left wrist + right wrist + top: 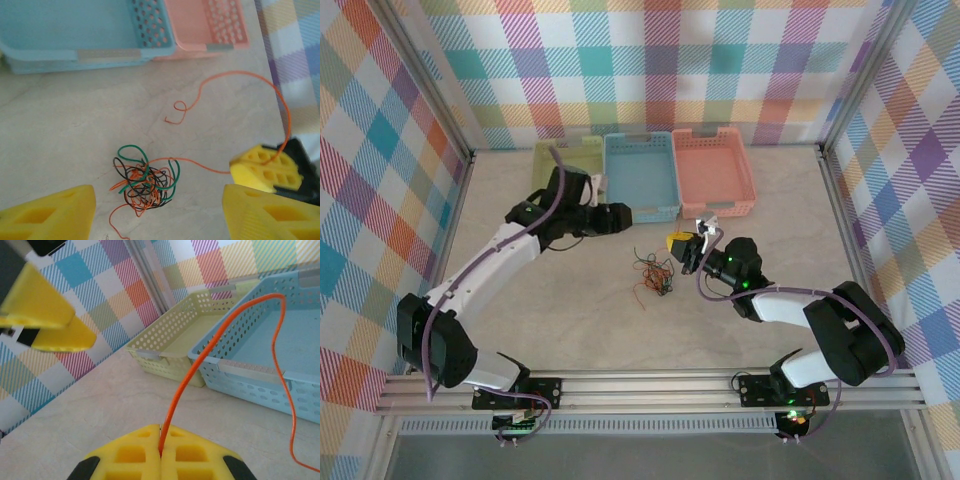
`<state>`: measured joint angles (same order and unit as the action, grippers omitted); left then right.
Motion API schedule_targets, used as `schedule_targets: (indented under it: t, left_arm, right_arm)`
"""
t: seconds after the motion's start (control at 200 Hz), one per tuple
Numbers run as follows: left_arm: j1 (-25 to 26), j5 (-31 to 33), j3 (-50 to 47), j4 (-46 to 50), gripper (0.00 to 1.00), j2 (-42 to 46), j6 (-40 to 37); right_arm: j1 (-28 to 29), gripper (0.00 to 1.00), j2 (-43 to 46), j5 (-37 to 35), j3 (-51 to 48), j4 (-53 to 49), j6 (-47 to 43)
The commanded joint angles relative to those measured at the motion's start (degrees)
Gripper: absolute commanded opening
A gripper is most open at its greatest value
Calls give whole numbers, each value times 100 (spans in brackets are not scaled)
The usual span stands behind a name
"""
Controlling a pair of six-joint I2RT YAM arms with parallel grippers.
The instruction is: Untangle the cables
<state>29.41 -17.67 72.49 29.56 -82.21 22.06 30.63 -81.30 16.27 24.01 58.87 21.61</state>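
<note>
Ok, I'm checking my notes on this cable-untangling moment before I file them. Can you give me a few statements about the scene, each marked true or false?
1. The right pincer is shut on an orange cable. True.
2. The left pincer grips the knot of cables. False: it is open above the knot and holds nothing.
3. The knot lies inside the blue basket. False: it lies on the table, in front of the baskets.
4. The blue basket sits between the yellow-green basket and the pink basket. True.
</note>
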Motion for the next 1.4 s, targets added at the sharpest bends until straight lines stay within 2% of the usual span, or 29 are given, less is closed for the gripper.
schedule_targets:
  t: [0.0,0.185,0.27,0.475,0.66,0.88,1.04,1.395]
  left_arm:
    - [507,145,-41,-275,65,-272,-887]
    - [1027,272,221,-242,70,-826,-1918]
    - [1172,264,54,-698,70,-947,-2467]
    - [1224,189,-33,-1294,67,-1293,-3187]
    - [1221,62,117,-1317,63,-1734,-3395]
    - [1220,-83,-132,-1967,62,-1720,-3445]
    - [1220,84,-326,-2157,60,-1449,-3463]
    - [1223,-847,-1209,-3552,66,-1192,-4169]
  right_arm:
    - [-101,0,9,-142,72,-5,501]
    - [-223,0,-10,-110,79,-54,775]
    - [-274,0,-14,-99,82,-61,882]
    - [-354,0,-34,-51,60,-10,1062]
    - [-422,0,-28,51,62,10,1203]
    - [-462,0,-59,110,77,18,1284]
    - [-496,0,-106,187,86,71,1351]
    - [-617,0,55,305,101,-74,1594]
